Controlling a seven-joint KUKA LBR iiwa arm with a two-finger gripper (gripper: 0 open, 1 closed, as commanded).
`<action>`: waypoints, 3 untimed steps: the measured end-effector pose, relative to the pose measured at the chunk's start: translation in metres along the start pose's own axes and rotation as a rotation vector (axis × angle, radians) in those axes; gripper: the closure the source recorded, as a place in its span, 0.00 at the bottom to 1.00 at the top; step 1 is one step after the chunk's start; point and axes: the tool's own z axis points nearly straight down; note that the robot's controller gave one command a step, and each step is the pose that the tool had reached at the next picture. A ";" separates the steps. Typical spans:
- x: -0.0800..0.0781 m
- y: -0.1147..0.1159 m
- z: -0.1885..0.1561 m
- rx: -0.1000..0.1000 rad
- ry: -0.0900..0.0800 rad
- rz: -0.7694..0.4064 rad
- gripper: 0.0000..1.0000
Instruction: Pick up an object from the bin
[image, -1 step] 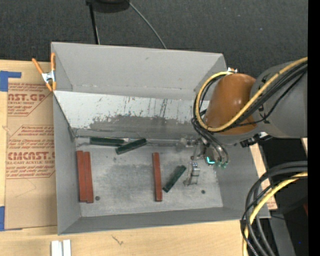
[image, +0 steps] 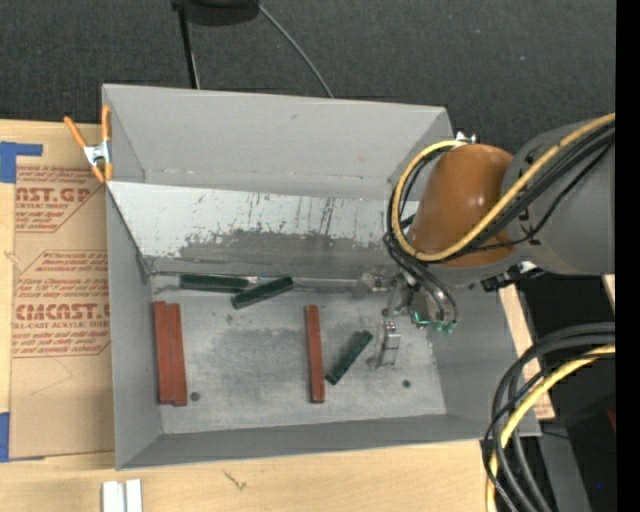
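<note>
bin: grey metal bin (image: 135, 340), sloped walls, floor scuffed, with dark scratchy marks along the back wall
far left: two narrow red-brown bars side by side, well left of the middle bar and parallel to it
back left: two dark green sticks (image: 262, 291), behind the middle bar
middle: narrow red-brown bar (image: 313, 352), lying front to back
task thing: short dark green bar (image: 347, 357), tilted, just right of the middle bar
gripper (image: 388, 345): right of the middle bar, by the green bar's upper end
hard to see: honestly can't tell how far open it is, but it isn't gripping anything
</note>
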 end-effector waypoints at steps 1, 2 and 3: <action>0.035 0.011 0.062 -0.001 0.001 -0.087 1.00; 0.034 0.011 0.062 -0.001 0.001 -0.087 1.00; 0.034 0.011 0.062 -0.001 0.001 -0.087 1.00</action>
